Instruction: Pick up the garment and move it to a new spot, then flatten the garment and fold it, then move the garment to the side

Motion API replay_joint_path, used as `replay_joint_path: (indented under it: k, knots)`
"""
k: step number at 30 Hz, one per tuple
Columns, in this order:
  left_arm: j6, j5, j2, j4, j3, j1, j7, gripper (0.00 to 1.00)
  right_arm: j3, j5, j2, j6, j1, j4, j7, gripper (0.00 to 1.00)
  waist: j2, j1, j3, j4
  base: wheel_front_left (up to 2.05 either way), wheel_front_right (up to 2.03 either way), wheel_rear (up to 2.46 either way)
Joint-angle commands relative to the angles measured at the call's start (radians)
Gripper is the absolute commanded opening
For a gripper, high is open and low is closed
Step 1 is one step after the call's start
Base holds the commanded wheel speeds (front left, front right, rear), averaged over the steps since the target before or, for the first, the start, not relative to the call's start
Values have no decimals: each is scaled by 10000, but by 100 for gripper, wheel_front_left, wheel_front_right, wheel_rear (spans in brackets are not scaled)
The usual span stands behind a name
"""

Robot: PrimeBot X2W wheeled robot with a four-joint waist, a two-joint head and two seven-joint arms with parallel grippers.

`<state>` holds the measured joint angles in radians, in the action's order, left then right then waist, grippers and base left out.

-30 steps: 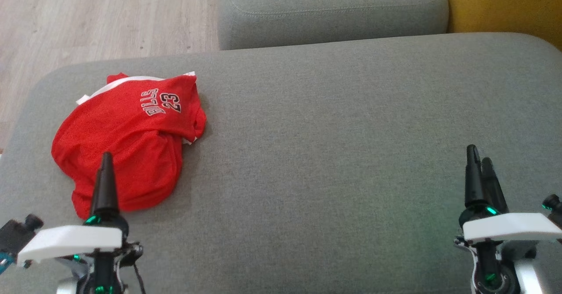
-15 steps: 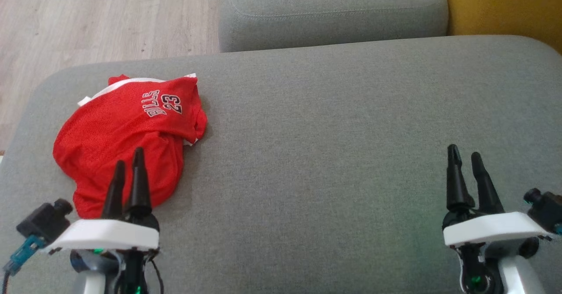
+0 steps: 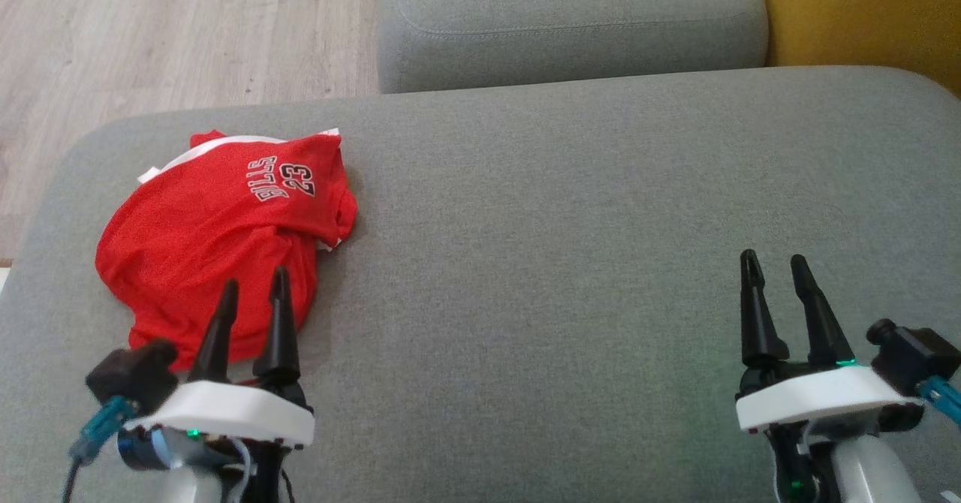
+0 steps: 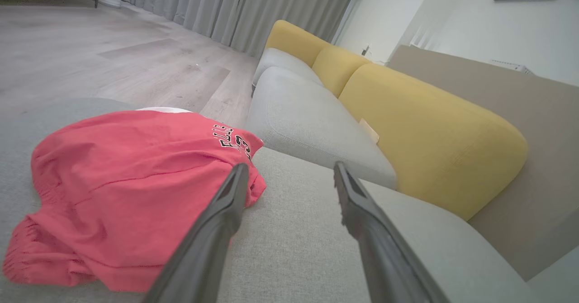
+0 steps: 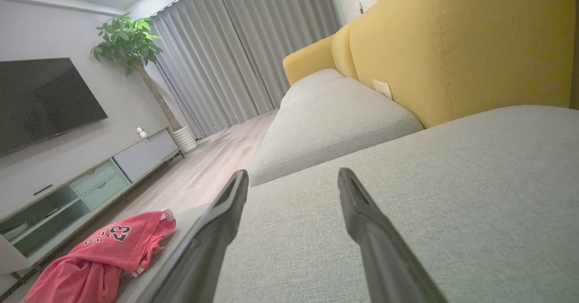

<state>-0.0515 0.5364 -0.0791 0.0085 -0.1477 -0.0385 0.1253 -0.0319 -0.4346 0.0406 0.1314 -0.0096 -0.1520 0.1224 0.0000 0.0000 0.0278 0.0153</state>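
judging from how things lie, the task is taken to be at its very start. the garment, a red mesh jersey with white trim, is seen crumpled in a heap on the grey cushion: not lifted, not flattened, not folded. the left gripper is held with its jaws apart and empty. the near hem of the heap is found just ahead of its fingertips and to their left, and whether cloth is touched cannot be told. the right gripper is likewise spread wide and empty, with bare cushion between its jaws, and the garment is placed well apart from it, far off beyond its left finger. all of the work is therefore judged to be left: the pick-up, the carry to a new spot, the smoothing, the folding and the last shift aside.

at the end of the heap farthest from the left jaws, the number "23" is read in black figures edged with white. beside it a word is printed in the same style. it is seen sideways and creased, and "bulls" is taken as the likely reading. a small pale tag is noticed on the yellow backrest, beyond the right jaws, but no writing can be made out on it.
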Motion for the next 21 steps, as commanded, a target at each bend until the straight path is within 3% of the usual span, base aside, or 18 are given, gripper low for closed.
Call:
replay_joint_path:
  k: [1, 21]
  knots:
    - [-180, -465, -249, -318, 29, 292, 156, 100, -251, 465, 71, -5, -329, 369, 174, 100, 0, 0, 5, 12, 0, 0, 0]
    - [-1912, -2858, -1302, -35, -1943, 441, 740, 100, -761, 3160, 83, -6, -182, 304, 764, 100, 0, 0, 83, 46, 0, 0, 0]
